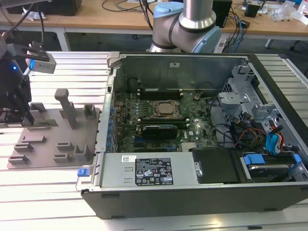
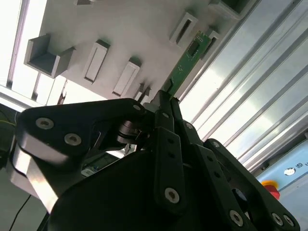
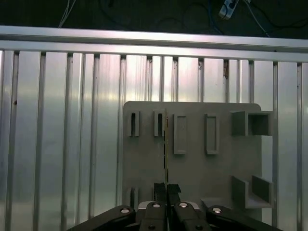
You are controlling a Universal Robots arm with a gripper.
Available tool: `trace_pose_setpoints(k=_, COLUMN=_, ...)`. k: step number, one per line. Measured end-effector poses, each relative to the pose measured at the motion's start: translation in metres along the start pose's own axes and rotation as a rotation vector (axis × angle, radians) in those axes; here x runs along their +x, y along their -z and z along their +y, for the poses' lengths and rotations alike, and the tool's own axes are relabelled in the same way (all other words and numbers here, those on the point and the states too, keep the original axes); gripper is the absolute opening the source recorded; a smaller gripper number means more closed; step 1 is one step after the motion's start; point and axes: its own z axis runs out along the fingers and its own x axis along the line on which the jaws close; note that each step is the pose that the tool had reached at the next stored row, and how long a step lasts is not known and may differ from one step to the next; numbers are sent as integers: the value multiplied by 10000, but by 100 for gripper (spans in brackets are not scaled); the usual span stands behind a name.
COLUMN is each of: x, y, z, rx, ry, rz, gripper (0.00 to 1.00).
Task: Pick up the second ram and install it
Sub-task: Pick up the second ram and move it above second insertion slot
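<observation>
The second ram (image 2: 189, 57) is a narrow green board, and my gripper (image 2: 161, 100) is shut on one of its ends. In the first wrist view the second ram (image 3: 166, 147) shows edge-on as a thin line running out from the closed fingertips of the gripper (image 3: 167, 188). Its far end reaches the slotted blocks of the grey fixture plate (image 3: 192, 168). In the exterior view the gripper (image 1: 18, 103) hangs over the exterior view's left end of the fixture plate (image 1: 48, 144). The open computer case (image 1: 192, 125) holds the motherboard (image 1: 159, 115).
Upright blocks (image 1: 66, 107) stand on the fixture plate. The case's raised metal walls (image 1: 108, 86) lie between plate and motherboard. Inside it are the processor (image 1: 166, 109), cables (image 1: 250, 134) and a drive cage (image 1: 240, 91). The arm's base (image 1: 187, 24) rises behind the case. The table is ribbed aluminium (image 3: 57, 134).
</observation>
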Motion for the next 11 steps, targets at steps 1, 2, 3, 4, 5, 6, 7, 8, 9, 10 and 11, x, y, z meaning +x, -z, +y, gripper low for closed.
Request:
trace_pose_setpoints(k=1, x=0, y=16, z=1, rx=1, ry=1, rz=-18, gripper=13)
trace_pose_setpoints(k=2, x=-1, y=28, z=2, rx=1, ry=1, rz=-34, gripper=13)
trace_pose_setpoints(k=3, x=-1, y=40, z=2, rx=3, ry=3, rz=-56, gripper=13)
trace_pose_setpoints(k=4, x=-2, y=52, z=2, rx=3, ry=3, rz=-76, gripper=13)
trace_pose_setpoints(k=5, x=-2, y=60, z=3, rx=4, ry=4, rz=-93, gripper=13)
trace_pose_setpoints(k=6, x=-2, y=73, z=3, rx=3, ry=5, rz=-109, gripper=13)
trace_pose_setpoints(k=7, x=-3, y=90, z=4, rx=4, ry=6, rz=-123, gripper=13)
trace_pose_setpoints(k=8, x=-3, y=111, z=5, rx=5, ry=6, rz=-132, gripper=13)
trace_pose_setpoints(k=9, x=-4, y=135, z=6, rx=5, ry=7, rz=-137, gripper=13)
trace_pose_setpoints(k=10, x=-5, y=152, z=7, rx=5, ry=6, rz=-139, gripper=13)
trace_pose_setpoints(k=11, x=-5, y=165, z=8, rx=4, ry=7, rz=-141, gripper=13)
